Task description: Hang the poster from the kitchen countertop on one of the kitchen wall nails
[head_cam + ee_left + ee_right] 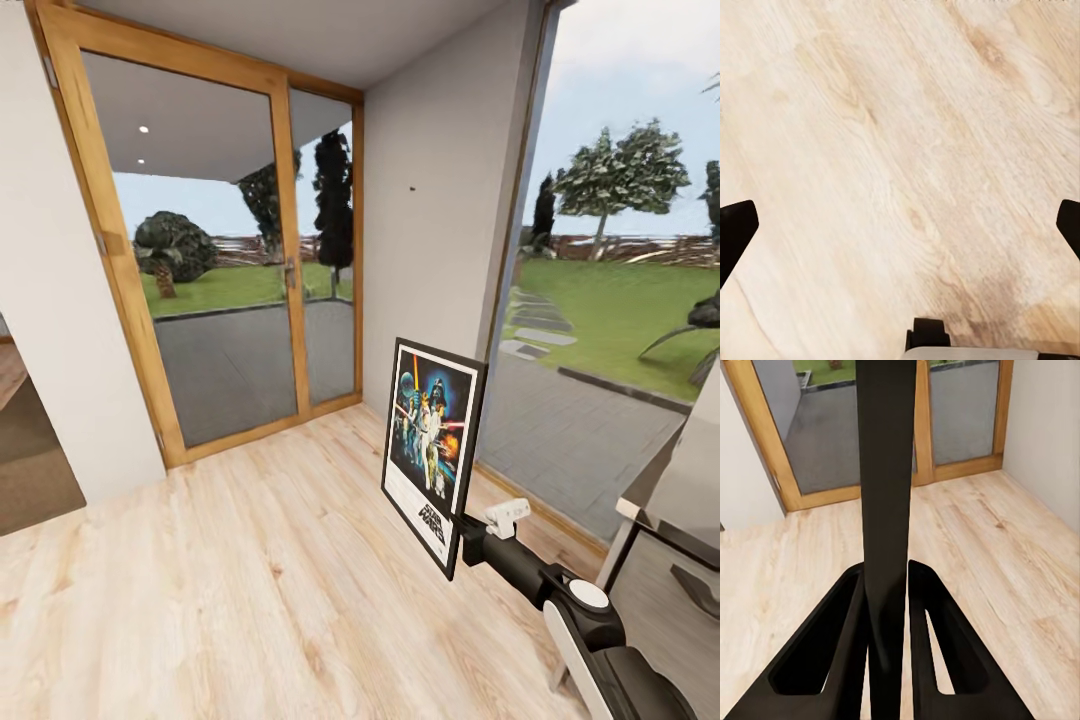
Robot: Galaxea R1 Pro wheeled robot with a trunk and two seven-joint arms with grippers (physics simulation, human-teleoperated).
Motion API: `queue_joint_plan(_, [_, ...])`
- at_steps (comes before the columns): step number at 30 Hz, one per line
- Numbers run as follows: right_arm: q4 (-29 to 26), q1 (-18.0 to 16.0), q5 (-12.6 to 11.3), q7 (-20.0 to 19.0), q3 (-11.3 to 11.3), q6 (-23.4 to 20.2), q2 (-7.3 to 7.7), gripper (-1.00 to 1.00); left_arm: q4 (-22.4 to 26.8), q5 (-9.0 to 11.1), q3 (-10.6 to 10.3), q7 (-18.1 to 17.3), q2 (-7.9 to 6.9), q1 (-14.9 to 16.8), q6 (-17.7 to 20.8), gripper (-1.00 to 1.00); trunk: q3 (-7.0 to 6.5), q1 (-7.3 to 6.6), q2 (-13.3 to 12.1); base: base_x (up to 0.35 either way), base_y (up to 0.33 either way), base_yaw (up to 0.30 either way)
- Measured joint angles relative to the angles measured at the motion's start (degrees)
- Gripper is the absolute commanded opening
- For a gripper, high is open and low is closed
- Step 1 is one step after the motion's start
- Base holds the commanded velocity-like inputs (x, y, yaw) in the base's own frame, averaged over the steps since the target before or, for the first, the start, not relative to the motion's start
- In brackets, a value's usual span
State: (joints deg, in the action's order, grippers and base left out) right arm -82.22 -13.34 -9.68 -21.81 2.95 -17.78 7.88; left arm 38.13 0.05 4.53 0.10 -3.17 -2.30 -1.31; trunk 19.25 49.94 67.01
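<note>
Poster upright in right gripper, clamped low on right edge; wall nail above it, beyond. Left gripper spread apart over floor.

Place: a home, ground-floor room opening onto a garden.
Floor: pale wood-plank floor, running from near to the far wall.
Door: tall glazed door in a warm wooden frame at far centre-left, reaching down to the floor.
Beyond door: covered grey terrace with ceiling spotlights, then lawn, trees and a fence.
Right side: full-height window onto a stepping-stone path and grass.
Walls: plain pale walls; a small dark nail on the far one.
Left: opening to another room.
</note>
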Motion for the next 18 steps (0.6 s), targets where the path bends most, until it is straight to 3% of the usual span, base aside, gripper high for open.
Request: queue_joint_plan(18, [0.0, 2.03, 0.05, 0.38, -0.16, 1.34, -0.09, -1.0, 0.12, -0.05, 0.0, 0.08, 0.0, 0.01, 0.0, 1.0, -3.23, -3.95, -7.22, 0.0, 0.0, 0.0])
